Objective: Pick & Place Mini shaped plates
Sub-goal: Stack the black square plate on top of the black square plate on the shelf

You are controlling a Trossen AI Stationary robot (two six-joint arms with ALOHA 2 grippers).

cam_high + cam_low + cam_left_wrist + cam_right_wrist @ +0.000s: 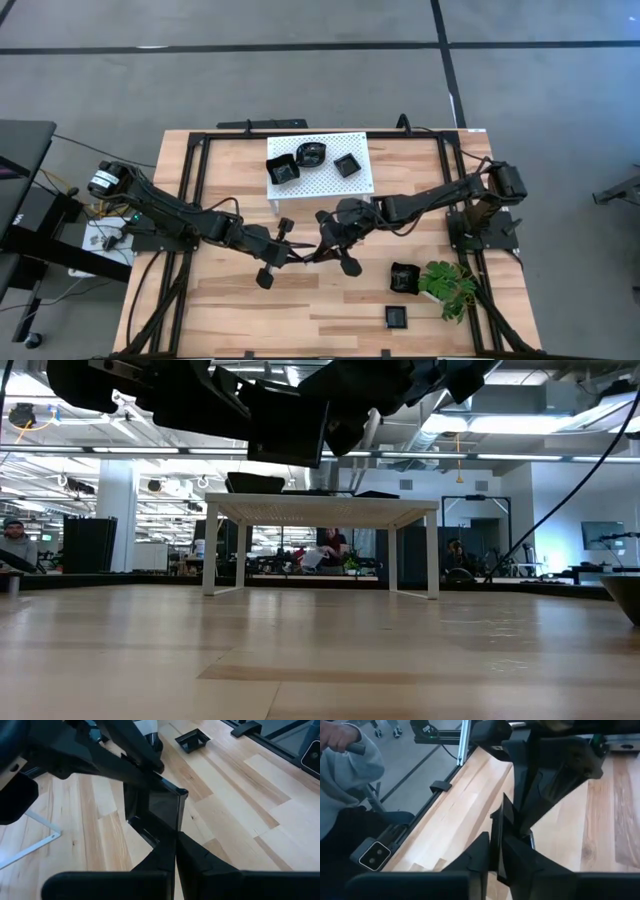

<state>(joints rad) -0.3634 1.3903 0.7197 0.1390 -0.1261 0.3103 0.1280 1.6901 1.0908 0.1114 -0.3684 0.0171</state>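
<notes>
A square black mini plate [152, 807] stands on edge in the air above the middle of the table, between both grippers. My left gripper [298, 252] is shut on one side of it and my right gripper [328, 240] is shut on the opposite side. The low view shows the plate [288, 430] well clear of the tabletop. Three more black plates [311, 155] rest on the white perforated rack [352, 185]. Two others [404, 277] lie flat on the table at the near right. My left gripper pinches the plate's rim at one edge [175, 827] between its two fingers, coming slanting down from the table's left. The plate stands on edge beyond the fingertips, lifted clear. My right gripper pinches the opposite rim [498, 827] between its two fingers [481, 855], coming slanting down from the table's right. The thin edge runs between the fingers, and the plate is clear of the table.
A green leafy plant [450, 285] stands at the near right beside the two loose plates. The rack stands on legs at the far middle. A black frame [195, 170] runs around the table. A person's sleeve [350, 765] shows beyond the table's edge.
</notes>
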